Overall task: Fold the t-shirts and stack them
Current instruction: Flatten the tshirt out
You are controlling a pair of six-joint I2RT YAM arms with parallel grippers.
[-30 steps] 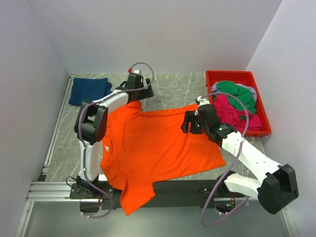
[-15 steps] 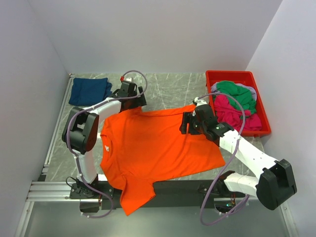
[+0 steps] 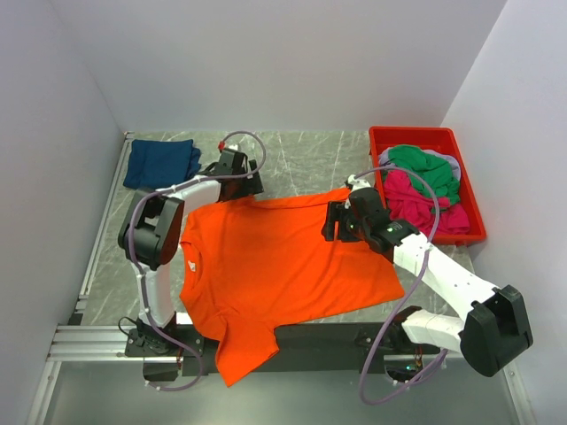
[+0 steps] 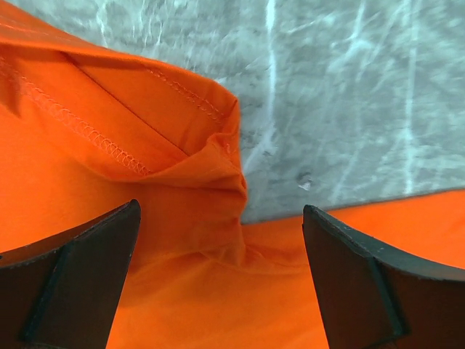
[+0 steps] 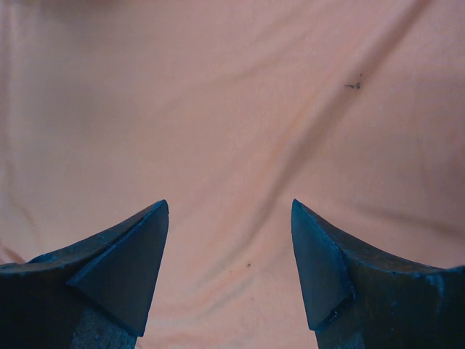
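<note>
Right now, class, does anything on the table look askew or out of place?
Yes: the orange t-shirt lies skewed, its near corner hanging over the front rail, and its sleeve under the open left gripper is folded over.

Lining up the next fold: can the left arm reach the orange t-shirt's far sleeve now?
Probably yes: the left pincer hangs open just over the bunched sleeve of the orange t-shirt, nothing in between.

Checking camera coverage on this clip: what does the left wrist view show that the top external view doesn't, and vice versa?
Left wrist only: the stitched hem and bunched fold of the orange t-shirt. Top external only: the navy t-shirt, the red bin holding a green shirt and a pink shirt, and the right gripper above the orange cloth. Both: the orange t-shirt, the open left gripper and the grey table.
</note>
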